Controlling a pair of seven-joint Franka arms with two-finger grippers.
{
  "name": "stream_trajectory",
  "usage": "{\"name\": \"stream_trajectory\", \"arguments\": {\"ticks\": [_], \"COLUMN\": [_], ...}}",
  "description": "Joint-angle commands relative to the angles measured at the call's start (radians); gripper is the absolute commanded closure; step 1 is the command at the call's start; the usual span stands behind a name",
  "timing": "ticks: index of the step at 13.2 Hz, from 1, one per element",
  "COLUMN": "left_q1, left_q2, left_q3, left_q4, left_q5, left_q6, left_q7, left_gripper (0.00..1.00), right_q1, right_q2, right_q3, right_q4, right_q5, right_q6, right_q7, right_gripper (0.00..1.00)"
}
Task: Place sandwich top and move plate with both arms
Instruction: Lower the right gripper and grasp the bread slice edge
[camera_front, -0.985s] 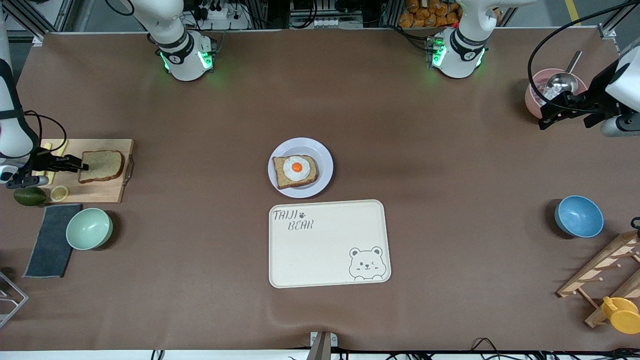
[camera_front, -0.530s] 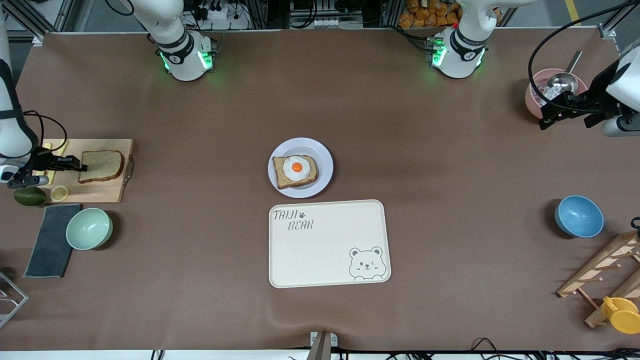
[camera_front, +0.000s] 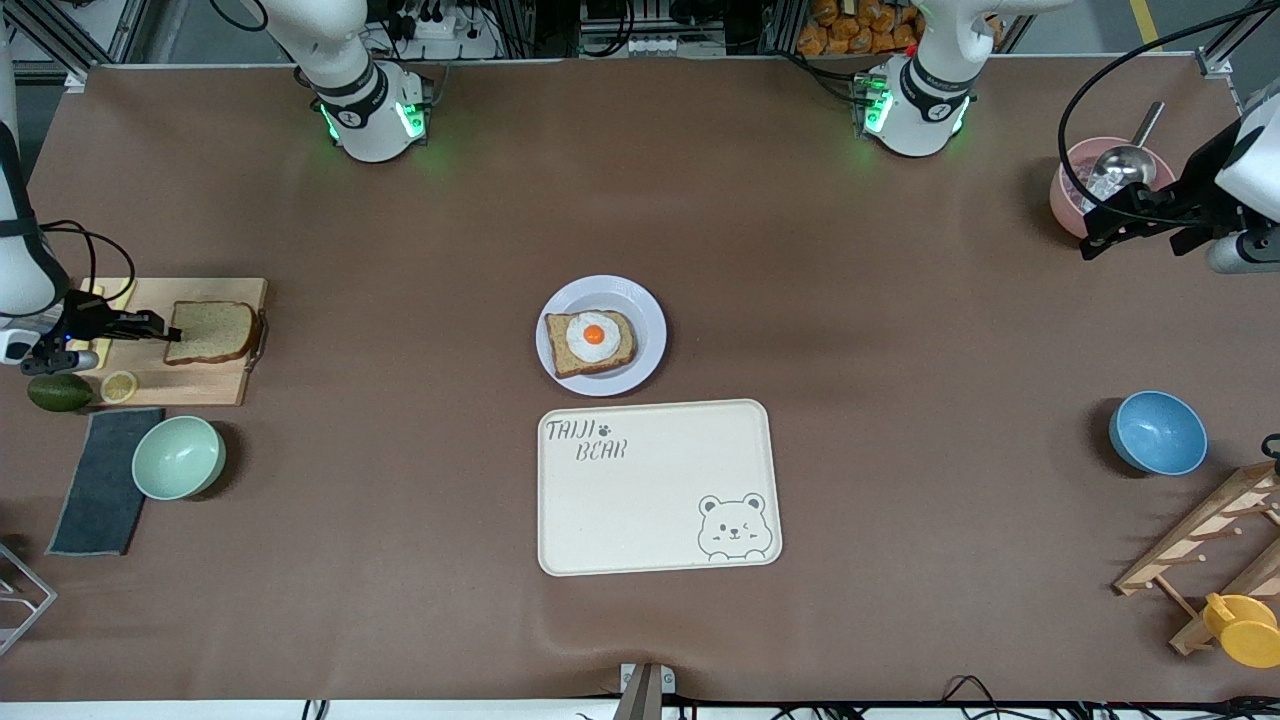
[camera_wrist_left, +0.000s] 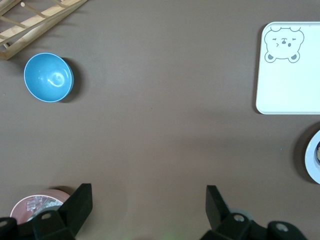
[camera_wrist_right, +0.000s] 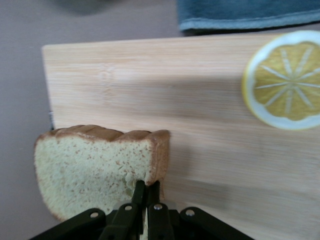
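Over the cutting board (camera_front: 200, 385) at the right arm's end of the table, the right gripper (camera_front: 168, 331) is pinched tight on one edge of the sandwich top (camera_front: 213, 331). The right wrist view shows the fingertips (camera_wrist_right: 145, 192) together on the slice (camera_wrist_right: 95, 172), which appears lifted off the wood; how high is hard to judge from above. A lemon slice (camera_wrist_right: 284, 80) lies on the same board.

Status: pick done. Transfer not done. The plate (camera_front: 645, 310) sits mid-table, just above the bear-printed tray (camera_front: 655, 490) in the front view, carrying the bread slice with fried egg (camera_front: 590, 341), uncovered.

The left gripper (camera_front: 1090, 238) waits over the pink bowl (camera_front: 1068, 195) at the left arm's end, jaws spread wide and empty (camera_wrist_left: 149, 212).

Remaining: carry the slice to the plate, set it on the egg, then the two-arm plate move, likely onto the tray.
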Motion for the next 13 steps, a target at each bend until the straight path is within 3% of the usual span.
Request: {"name": "stream_trajectory", "arguments": {"ticks": [1, 8, 13], "left_q1": [0.003, 0.003, 0.014], "left_q2": [-0.012, -0.02, -0.02], "left_q3": [-0.003, -0.003, -0.003], "left_q4": [0.003, 0.004, 0.015], "left_q5": [0.019, 0.008, 0.008], "left_q6": [-0.011, -0.011, -0.013], "left_q7": [0.002, 0.002, 0.002], "left_gripper": [0.0, 0.0, 0.0], "right_q1": [0.006, 0.101, 0.186], "right_q2": [-0.022, -0.142, -0.211], "right_q3": [0.012, 0.013, 0.012], "right_q4": [0.07, 0.106, 0.089], "right_q5": [0.019, 0.026, 0.117], "right_q6": [-0.138, -0.356, -0.416], "right_q7": [0.045, 0.181, 0.235], "right_gripper": [1.0, 1.0, 1.0]}}
